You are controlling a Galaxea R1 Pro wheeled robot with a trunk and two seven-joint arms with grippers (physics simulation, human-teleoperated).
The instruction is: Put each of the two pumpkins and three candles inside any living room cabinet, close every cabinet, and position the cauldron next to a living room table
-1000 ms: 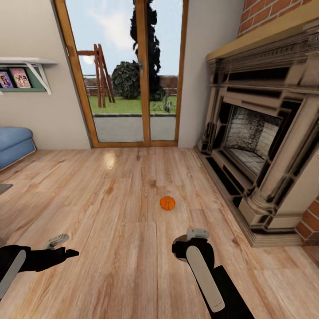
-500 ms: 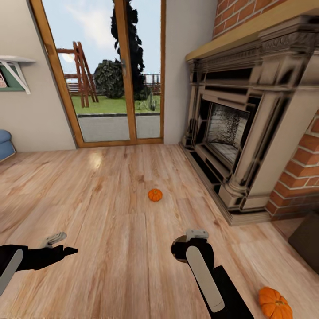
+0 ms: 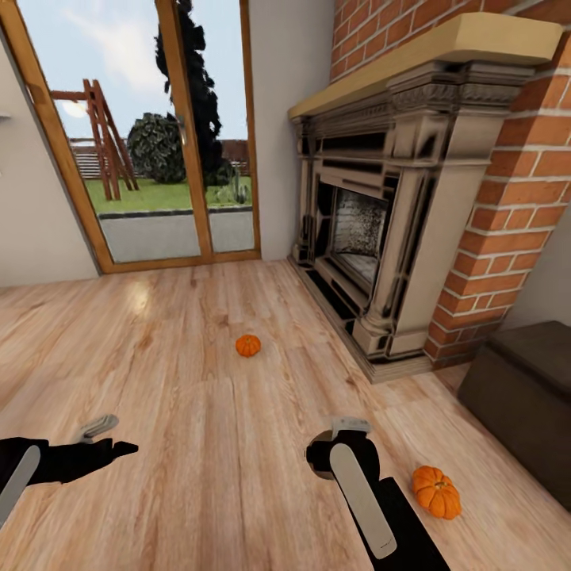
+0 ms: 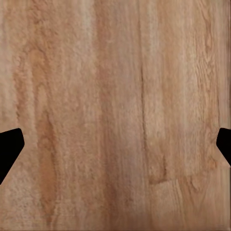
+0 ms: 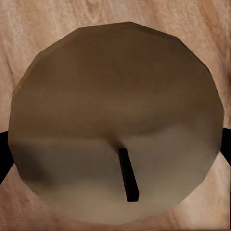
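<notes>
- The right end effector (image 3: 342, 444) gripped a candle (image 5: 118, 127), a grey-beige cylinder with a dark wick, its fingers (image 5: 4, 154) pressed to either side, above the wooden floor (image 3: 198, 444).
- The left end effector (image 3: 107, 440) hung over bare floorboards with its fingertips (image 4: 9, 149) spread wide and nothing between them.
- A larger-looking pumpkin (image 3: 436, 492) lay on the floor just beside the right arm, near the dark brown cabinet (image 3: 519, 396).
- A second pumpkin (image 3: 247, 345) sat farther out on the floor, in front of the fireplace (image 3: 381, 222).
- Beyond stood the glass doors (image 3: 151, 143).
</notes>
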